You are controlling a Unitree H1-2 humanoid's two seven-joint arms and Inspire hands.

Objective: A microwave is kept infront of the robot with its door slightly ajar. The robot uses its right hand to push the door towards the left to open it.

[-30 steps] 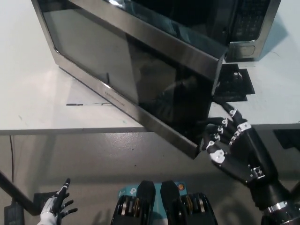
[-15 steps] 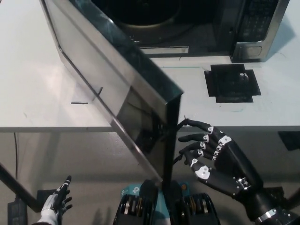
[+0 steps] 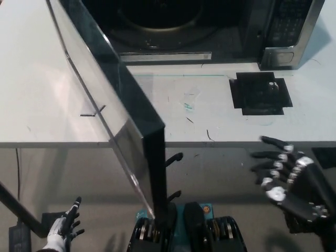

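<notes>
White tabletop [image 3: 220, 121] is way more visible now since the microwave door [image 3: 118, 113] has swung far left past halfway, cavity [image 3: 157, 23] exposed, so basically done; right hand [image 3: 291, 184] pulled off it, fingers spread, left hand [image 3: 63, 228] resting low, released.

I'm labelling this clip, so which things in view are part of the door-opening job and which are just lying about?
Part of the job:
- stainless-steel microwave
- its dark glass door, swung wide open
- black right hand, open, clear of the door

Just there:
- white table
- black square recess in the table
- white left hand, resting low, open
</notes>
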